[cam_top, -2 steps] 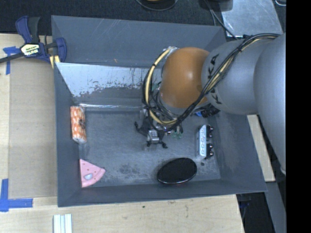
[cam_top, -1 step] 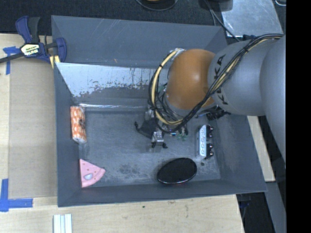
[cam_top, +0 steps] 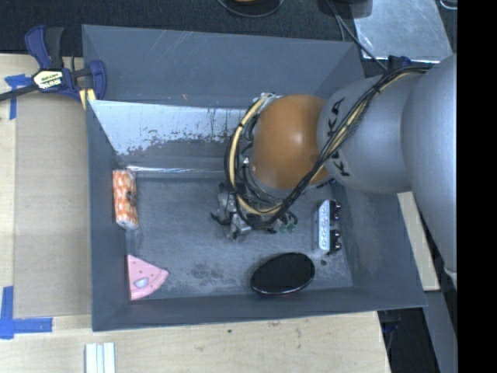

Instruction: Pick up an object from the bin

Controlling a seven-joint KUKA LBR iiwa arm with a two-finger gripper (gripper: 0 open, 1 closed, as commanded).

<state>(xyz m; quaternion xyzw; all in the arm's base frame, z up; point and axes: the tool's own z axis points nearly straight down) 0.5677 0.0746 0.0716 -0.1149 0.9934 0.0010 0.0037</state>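
Low over the bare middle of the floor of the grey metal bin (cam_top: 233,68): the gripper (cam_top: 233,222), a dark cluster pointing down at the scuffed floor. Spread or pressed together, cannot tell, with the wrist above hiding most of it. Cannot tell either whether anything is pinched there.

Nearest, below and to the right of the gripper in the camera view and apart from it: a flat black oval disc (cam_top: 282,273), lying close to the near wall. To the right, just past the wrist: a narrow white-and-black blister pack (cam_top: 327,226), lengthwise along the foot of the right wall.

Well apart, by the left wall: a clear packet of orange-speckled pieces (cam_top: 124,199), lying lengthwise. Below that, in the near left corner: a pink wedge-shaped piece (cam_top: 145,277) with a pale spot on it, flat on the floor.

Above the gripper: a rounded orange cover (cam_top: 286,150) on the wrist, ringed by yellow and black cables (cam_top: 237,146). Reaching in from the right over the rim: the thick silver arm (cam_top: 388,130).
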